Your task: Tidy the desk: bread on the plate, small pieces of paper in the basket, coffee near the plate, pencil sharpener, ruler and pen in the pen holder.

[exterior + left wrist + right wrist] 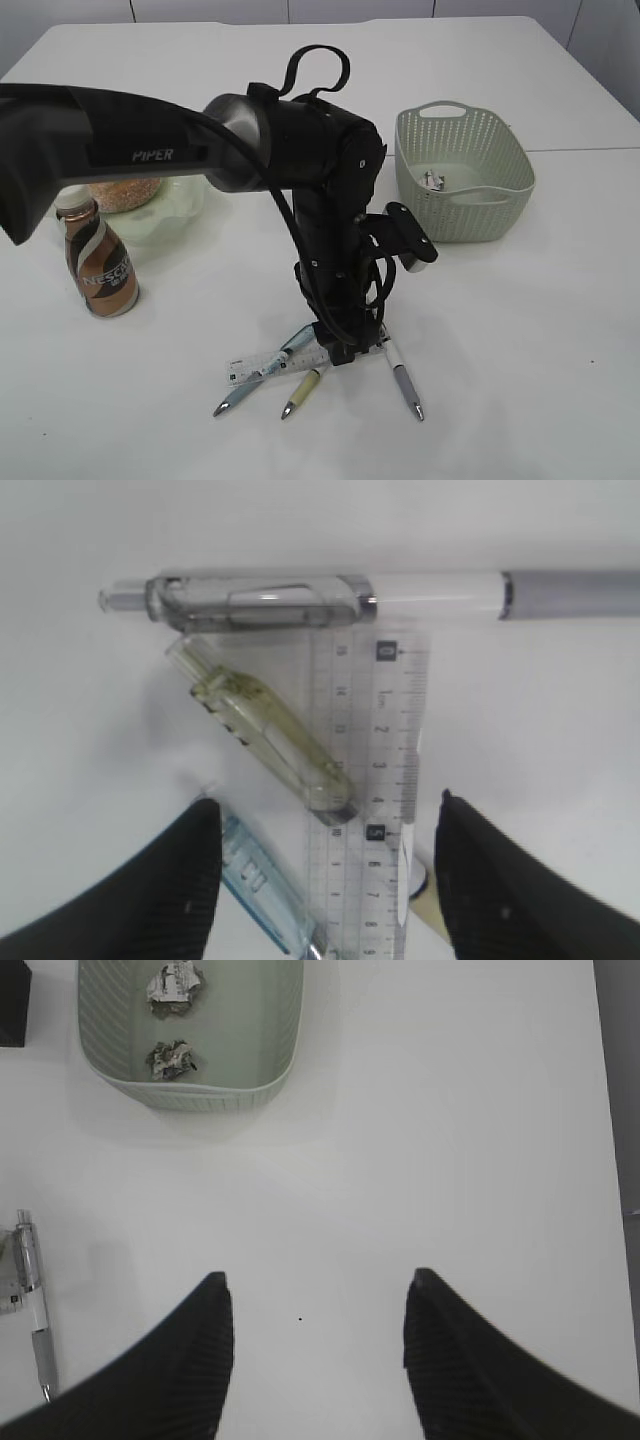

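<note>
Your left gripper (320, 880) hung released, straddling the ruler (375, 800) on the desk (530, 730), presumably to pinch its edges.

The light is bright and even on the white desk (520, 330). Shadows are soft and pale. Close to the ruler (375, 780), the picture looks a bit fuzzy, with shiny spots.

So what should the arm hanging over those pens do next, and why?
Probably lower a little and close on the ruler. The left tool hangs open right above it, one finger on each side, with nothing held yet. A yellowish pen lies slanted across the ruler and a bluish pen lies beside it, so a slow descent seems wise to avoid pinching either along with it.
</note>
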Robot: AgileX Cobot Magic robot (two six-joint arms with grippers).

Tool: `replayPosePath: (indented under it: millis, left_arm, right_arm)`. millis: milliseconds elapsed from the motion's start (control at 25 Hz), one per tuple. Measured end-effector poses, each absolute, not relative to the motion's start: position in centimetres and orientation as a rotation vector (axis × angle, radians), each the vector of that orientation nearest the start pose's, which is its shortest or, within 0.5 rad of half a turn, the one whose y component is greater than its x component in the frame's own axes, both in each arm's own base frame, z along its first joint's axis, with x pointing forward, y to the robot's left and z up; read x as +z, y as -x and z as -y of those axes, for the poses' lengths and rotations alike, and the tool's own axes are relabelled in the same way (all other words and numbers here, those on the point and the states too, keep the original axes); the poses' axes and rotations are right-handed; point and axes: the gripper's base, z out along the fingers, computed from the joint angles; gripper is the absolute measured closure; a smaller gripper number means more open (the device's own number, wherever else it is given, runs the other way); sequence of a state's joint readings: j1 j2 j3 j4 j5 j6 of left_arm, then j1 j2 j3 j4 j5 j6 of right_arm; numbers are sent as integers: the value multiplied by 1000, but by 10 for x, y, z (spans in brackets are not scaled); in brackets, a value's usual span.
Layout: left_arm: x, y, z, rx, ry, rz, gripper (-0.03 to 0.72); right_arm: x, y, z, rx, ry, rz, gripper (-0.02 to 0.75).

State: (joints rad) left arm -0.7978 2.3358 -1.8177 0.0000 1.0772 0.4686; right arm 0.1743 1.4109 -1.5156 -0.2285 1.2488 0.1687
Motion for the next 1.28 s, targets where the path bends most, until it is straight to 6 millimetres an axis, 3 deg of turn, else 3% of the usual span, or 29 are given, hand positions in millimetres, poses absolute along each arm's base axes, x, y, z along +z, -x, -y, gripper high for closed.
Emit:
replayPosePath:
  millis: [320, 1280]
  left_arm:
    - [115, -325, 334, -11, -1834, -2498, 197]
    - [113, -325, 334, -9, -1837, -2503, 197]
  right_arm:
    - [400, -278, -29, -187, 29, -2593, 333]
    - [400, -278, -29, -187, 29, -2593, 334]
